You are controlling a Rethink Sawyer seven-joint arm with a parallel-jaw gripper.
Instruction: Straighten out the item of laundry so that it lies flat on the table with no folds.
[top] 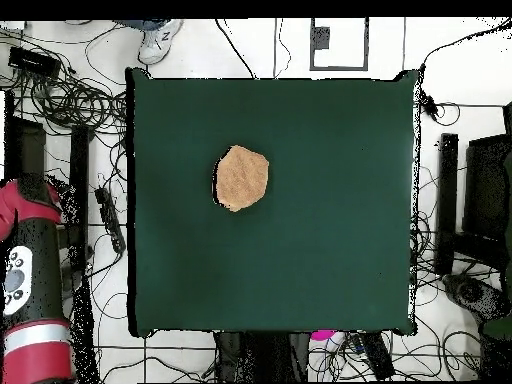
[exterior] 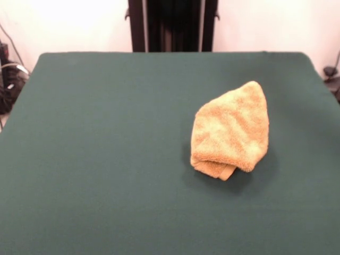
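1. A wide dark green tabletop (exterior: pixel 106 159) fills most of the front view; its far edge runs along the top, just before the robot's black pedestal (exterior: pixel 172 24).
2. One small mustard-yellow towel (exterior: pixel 231 130) lies on the tabletop, right of centre in the front view and about midway between the near and far edges.
3. The towel is bunched and folded over on itself (not flat): it narrows to a rounded point at its far end, and a doubled lip of cloth shows along its near edge.
4. From overhead, the towel (top: pixel 241 178) sits left of centre and somewhat toward the upper half of the green surface, well apart from every edge.
5. Bare green felt surrounds the towel on all sides, with the widest open stretch to its right in the overhead view.
6. The red and black arm (top: pixel 35 280) rests off the tabletop's left side in the overhead view, beside tangled cables (top: pixel 60 100) on the floor.
7. The hand does not show in either view, so I cannot tell whether it is spread or pressed together.
8. A shoe (top: pixel 160 40) of a person shows at the overhead view's top edge.
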